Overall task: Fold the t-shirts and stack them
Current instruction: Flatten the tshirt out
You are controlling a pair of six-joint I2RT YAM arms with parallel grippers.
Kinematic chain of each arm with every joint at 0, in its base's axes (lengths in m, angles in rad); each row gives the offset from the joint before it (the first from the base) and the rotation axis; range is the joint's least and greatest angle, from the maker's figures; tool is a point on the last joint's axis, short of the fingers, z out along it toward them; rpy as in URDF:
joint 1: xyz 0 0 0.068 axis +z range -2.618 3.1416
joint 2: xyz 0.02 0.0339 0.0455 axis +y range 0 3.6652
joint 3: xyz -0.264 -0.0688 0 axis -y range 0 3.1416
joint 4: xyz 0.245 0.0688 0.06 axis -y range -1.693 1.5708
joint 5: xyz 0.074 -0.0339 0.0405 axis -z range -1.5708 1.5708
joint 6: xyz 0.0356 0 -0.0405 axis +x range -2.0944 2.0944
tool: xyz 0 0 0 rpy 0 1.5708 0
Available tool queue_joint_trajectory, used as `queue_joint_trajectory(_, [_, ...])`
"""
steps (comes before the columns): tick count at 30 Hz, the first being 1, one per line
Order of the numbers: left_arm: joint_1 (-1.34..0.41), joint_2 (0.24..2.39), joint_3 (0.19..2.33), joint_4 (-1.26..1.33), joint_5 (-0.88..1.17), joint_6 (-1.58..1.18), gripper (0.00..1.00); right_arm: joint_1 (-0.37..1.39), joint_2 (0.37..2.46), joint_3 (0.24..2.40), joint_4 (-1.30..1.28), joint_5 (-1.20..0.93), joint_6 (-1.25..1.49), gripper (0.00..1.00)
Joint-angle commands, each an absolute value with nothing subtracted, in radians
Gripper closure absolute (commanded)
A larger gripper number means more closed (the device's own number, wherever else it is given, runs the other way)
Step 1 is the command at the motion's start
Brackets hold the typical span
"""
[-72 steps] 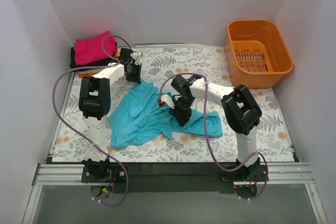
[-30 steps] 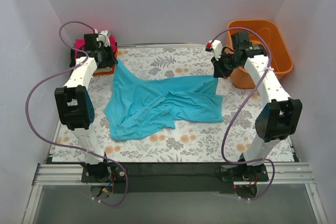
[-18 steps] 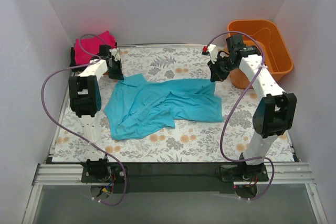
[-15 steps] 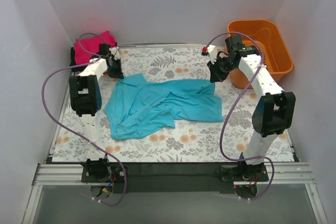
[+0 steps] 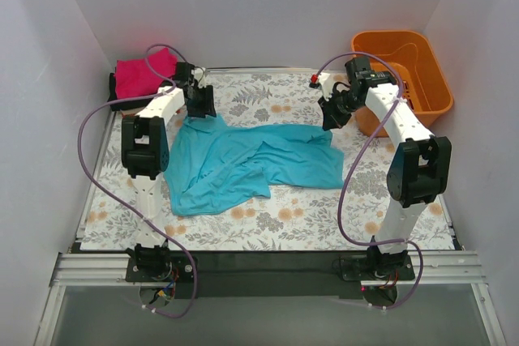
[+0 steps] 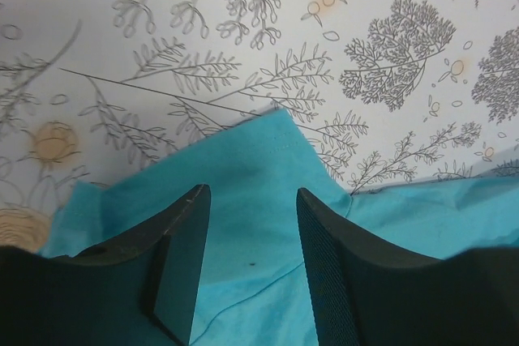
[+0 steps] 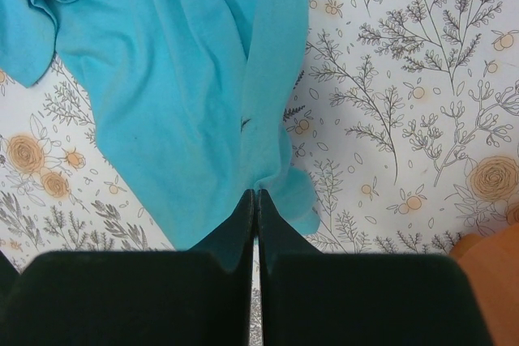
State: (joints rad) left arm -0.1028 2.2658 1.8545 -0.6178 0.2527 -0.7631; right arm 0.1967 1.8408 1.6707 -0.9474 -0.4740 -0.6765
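- Top external view: we see the teal t-shirt [image 5: 243, 160] lying rumpled across the middle of the worktop [image 5: 284, 224], with an arm at each of its two far corners.
- Left gripper [image 5: 200, 107]: jaws apart. The fingers [image 6: 174, 249] straddle the shirt's far-left corner, and the cloth lies flat between them.
- Right gripper [image 5: 331, 115]: jaws together, clamped on a fold at the shirt's far-right edge.
- We find the folded pink t-shirt [image 5: 142, 73] stacked on a black t-shirt [image 5: 114, 89] at the far left corner.
- The orange basket [image 5: 401, 79] sits at the far right corner.
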Motion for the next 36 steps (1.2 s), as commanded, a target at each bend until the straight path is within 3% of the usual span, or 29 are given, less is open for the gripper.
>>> queue_joint_trajectory(1, [-0.115, 2.286, 1.867, -0.646, 0.178, -0.776, 0.55, 0.196, 1.841, 1.681, -0.954, -0.489, -0.667, 0.99])
queue_joint_trajectory(9, [-0.127, 2.270, 1.829, -0.611, 0.039, -0.730, 0.57, 0.195, 1.845, 1.677, -0.954, -0.485, -0.672, 0.99])
queue_joint_trajectory(24, [-0.176, 2.269, 1.821, -0.554, -0.006, -0.689, 0.47, 0.195, 1.850, 1.647, -0.954, -0.468, -0.683, 0.99])
queue_joint_trajectory(30, [-0.178, 2.310, 1.835, -0.557, -0.048, -0.704, 0.54, 0.195, 1.861, 1.654, -0.953, -0.471, -0.683, 0.99])
queue_joint_trajectory(32, [-0.178, 2.298, 1.832, -0.555, -0.038, -0.701, 0.62, 0.195, 1.861, 1.651, -0.954, -0.469, -0.683, 0.99])
queue_joint_trajectory(36, [-0.176, 2.231, 1.838, -0.551, 0.036, -0.695, 0.58, 0.195, 1.855, 1.640, -0.953, -0.466, -0.686, 0.99])
